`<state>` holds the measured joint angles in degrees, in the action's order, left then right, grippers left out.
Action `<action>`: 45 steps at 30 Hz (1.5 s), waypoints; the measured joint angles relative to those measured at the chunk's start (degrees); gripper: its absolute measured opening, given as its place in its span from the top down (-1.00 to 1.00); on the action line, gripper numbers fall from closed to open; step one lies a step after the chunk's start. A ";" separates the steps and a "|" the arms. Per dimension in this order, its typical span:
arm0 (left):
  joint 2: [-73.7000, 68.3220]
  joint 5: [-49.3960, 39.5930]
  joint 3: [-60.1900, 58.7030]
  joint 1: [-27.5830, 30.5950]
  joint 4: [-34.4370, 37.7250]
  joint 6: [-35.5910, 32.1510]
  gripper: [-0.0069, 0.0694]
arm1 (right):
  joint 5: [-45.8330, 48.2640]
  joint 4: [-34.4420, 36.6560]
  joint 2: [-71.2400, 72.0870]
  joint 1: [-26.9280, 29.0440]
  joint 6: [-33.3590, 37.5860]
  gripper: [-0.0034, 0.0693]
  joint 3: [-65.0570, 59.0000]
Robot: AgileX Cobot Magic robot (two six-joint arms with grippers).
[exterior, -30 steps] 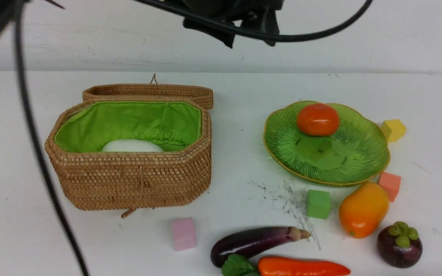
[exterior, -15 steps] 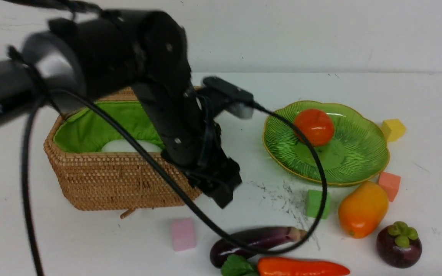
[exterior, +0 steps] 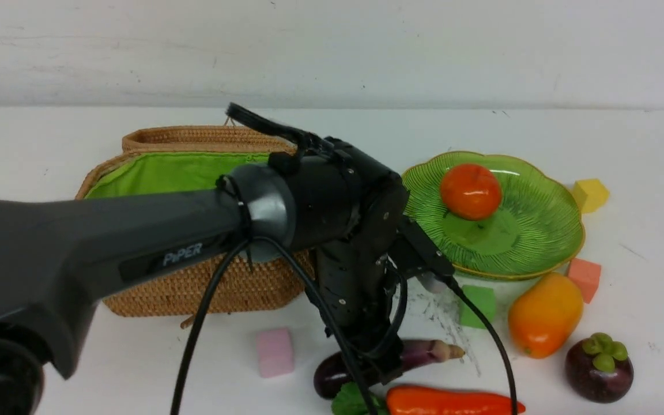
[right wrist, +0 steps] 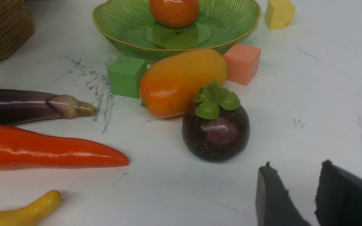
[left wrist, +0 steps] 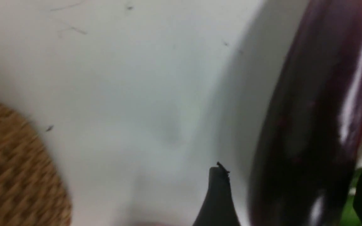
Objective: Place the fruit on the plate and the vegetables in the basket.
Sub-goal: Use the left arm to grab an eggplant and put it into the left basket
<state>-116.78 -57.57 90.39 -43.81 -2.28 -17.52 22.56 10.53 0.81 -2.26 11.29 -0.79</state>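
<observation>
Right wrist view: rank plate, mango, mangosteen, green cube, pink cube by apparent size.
1. plate
2. mango
3. mangosteen, which is nearest the camera, so it looks bigger than it is
4. green cube and pink cube look alike; not ranked

A: The left arm (exterior: 107, 248) hides most of the basket (exterior: 193, 138), inside and front.
B: And the left gripper (exterior: 388, 372) covers the middle of the eggplant (exterior: 430, 350), which is a blur in the left wrist view.
A: The carrot (exterior: 453, 402) and the banana (right wrist: 20, 213) are cut off by picture edges.
</observation>
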 joint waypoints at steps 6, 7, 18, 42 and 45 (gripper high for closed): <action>-1.25 0.93 0.00 0.00 1.52 0.00 -0.49 | 0.00 0.00 0.00 0.00 0.00 0.24 0.00; -1.25 0.60 0.00 0.00 1.68 0.00 -0.41 | 0.00 0.00 0.00 0.00 0.00 0.24 0.00; -0.56 -4.31 3.43 0.05 0.17 2.27 -0.14 | 0.00 0.00 0.00 0.00 0.00 0.24 0.00; 13.52 -4.24 9.35 29.60 -11.60 -2.11 -0.14 | 0.00 0.00 0.00 0.00 0.00 0.24 0.00; 11.85 -3.61 9.35 29.54 -10.49 -2.38 -0.15 | 0.00 0.00 0.00 0.00 0.00 0.24 0.00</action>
<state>-104.93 -61.18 99.74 -14.27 -12.77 -19.90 22.56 10.53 0.81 -2.26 11.29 -0.79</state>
